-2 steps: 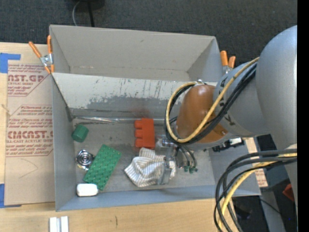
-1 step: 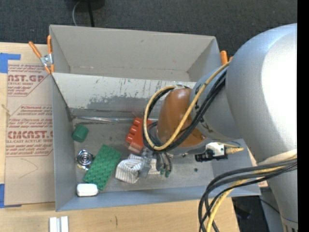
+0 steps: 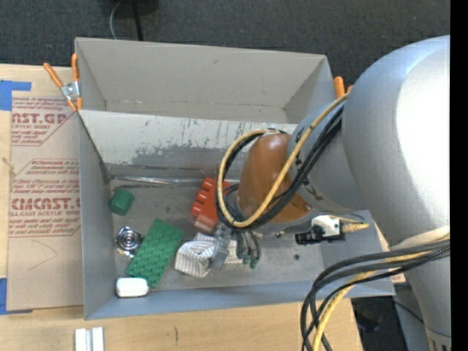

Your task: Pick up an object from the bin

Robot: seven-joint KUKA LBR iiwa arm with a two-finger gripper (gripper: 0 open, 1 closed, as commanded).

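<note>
My gripper [image 3: 235, 251] reaches down near the front middle of the bin, below the orange wrist cover. Its fingertips stand at the right edge of a crumpled white and grey checked packet [image 3: 194, 258], apparently touching it. An orange-red block [image 3: 206, 202] lies just behind the gripper, partly hidden by the cables. A green studded plate [image 3: 155, 251] lies to the left of the packet.
A small green cube [image 3: 121, 200] sits at the left wall. A shiny metal knob [image 3: 128, 238] lies in front of it. A white oblong piece [image 3: 132, 287] rests in the front left corner. The arm covers the bin's right side.
</note>
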